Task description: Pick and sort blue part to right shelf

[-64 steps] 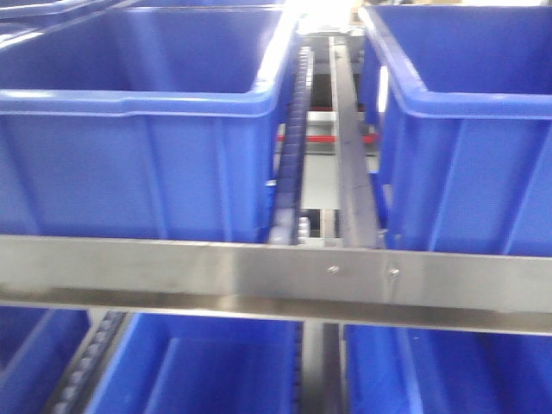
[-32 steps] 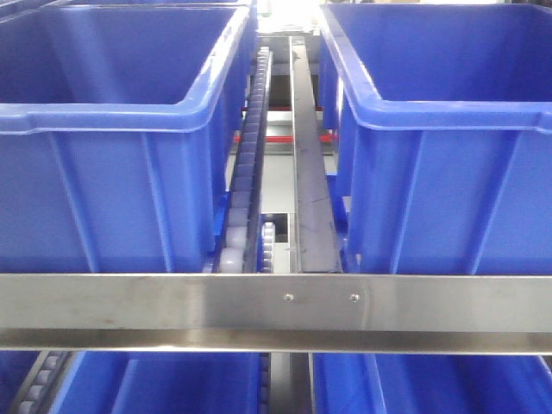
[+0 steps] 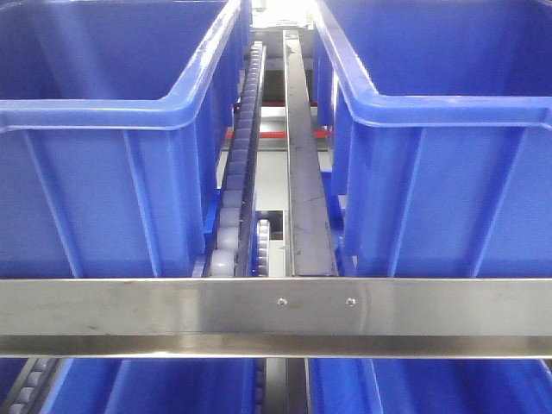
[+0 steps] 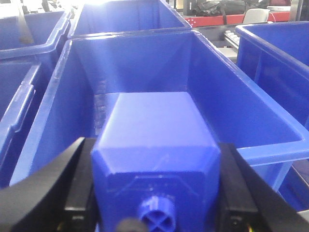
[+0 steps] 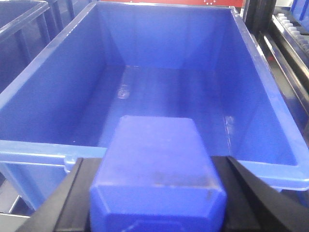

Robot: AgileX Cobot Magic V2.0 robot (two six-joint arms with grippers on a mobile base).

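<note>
Pinching the blue part [image 5: 157, 174], solid blue with sloped shoulders, the right hand [image 5: 154, 203] is held in front of a bin [image 5: 145, 53].

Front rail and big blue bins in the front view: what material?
Flat silver rail: looks like brushed stainless steel or aluminium, given soft streaky reflections and two small fasteners. Large blue open-top bins: likely moulded plastic, semi-gloss, with ribbed walls and rounded rims.

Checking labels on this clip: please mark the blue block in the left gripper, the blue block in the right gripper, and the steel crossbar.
Left-held blue block [image 4: 154, 130]: left wrist view, flat upper face.
Right-held blue block [image 5: 157, 154]: right wrist view, flat upper face.
Steel crossbar [image 3: 172, 315]: front view, bare front face.
</note>
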